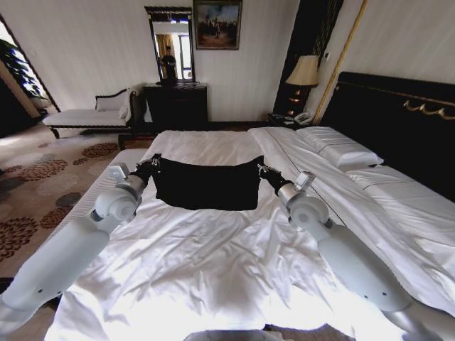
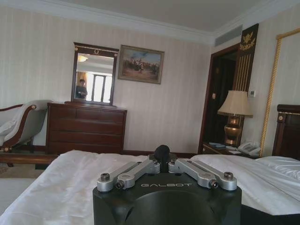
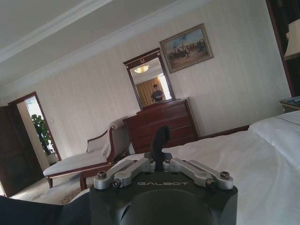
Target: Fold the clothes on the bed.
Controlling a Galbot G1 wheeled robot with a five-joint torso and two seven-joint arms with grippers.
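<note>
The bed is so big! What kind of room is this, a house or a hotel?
Probably a hotel bedroom. There is a wide bed with white sheets, a lamp and a telephone beside it, and a dresser under a mirror and a framed painting.

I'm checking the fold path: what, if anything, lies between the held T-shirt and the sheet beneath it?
Nothing visible does. The T-shirt hangs stretched between the left gripper and right gripper, with bare white sheet of the bed below.

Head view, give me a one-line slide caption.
Left gripper and right gripper hold the black T-shirt stretched above the bed.
</note>
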